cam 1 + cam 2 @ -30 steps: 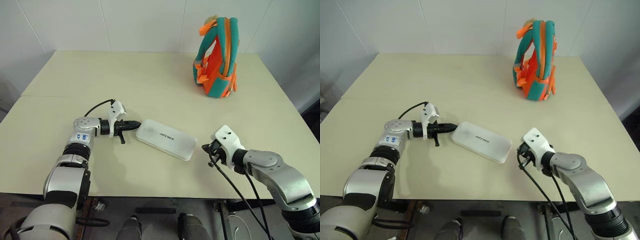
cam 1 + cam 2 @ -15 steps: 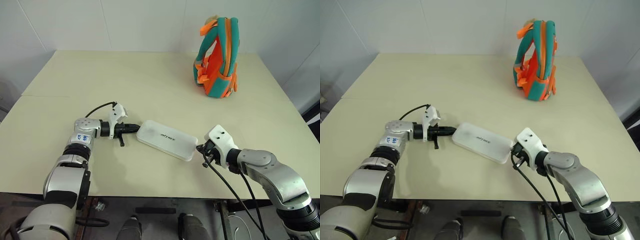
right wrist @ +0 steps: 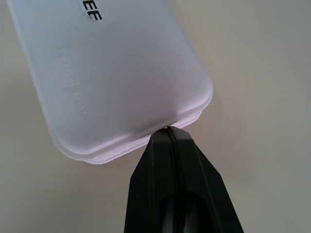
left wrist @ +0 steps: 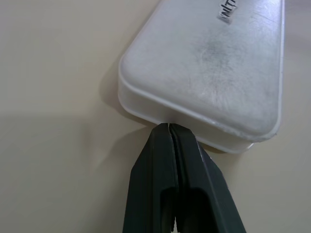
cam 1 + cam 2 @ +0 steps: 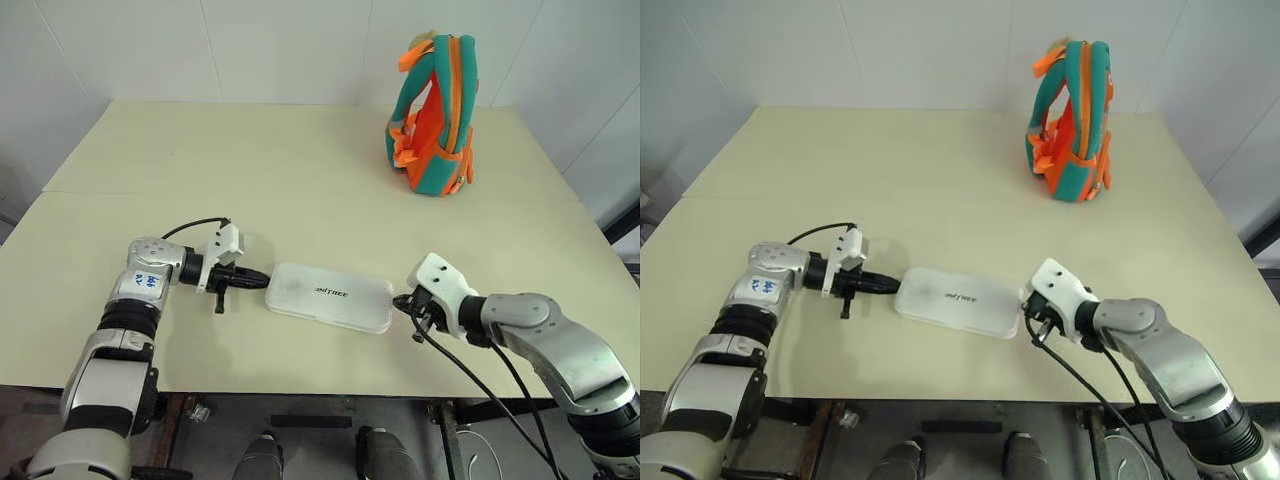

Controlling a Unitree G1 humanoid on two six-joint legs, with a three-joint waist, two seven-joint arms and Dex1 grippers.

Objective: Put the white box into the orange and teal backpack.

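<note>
White box (image 5: 329, 298): flat on cream table (image 5: 300, 180), near front edge. Left gripper (image 5: 262, 279) at its 9 o'clock end, right gripper (image 5: 400, 301) at its 3 o'clock end; wrist views show both pinched together, tips touching the box rim. Backpack (image 5: 434, 115): upright at 1 o'clock, well apart. White walls behind.

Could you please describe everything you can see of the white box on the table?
The white box is flat and elongated with rounded corners, looks like matte plastic with a lid seam around its edge, and bears small dark lettering on top. It lies flat and closed on the cream table, near the front edge, far from the backpack. The shut left claw presses its tip against one short end, the shut right claw against the other.
</note>
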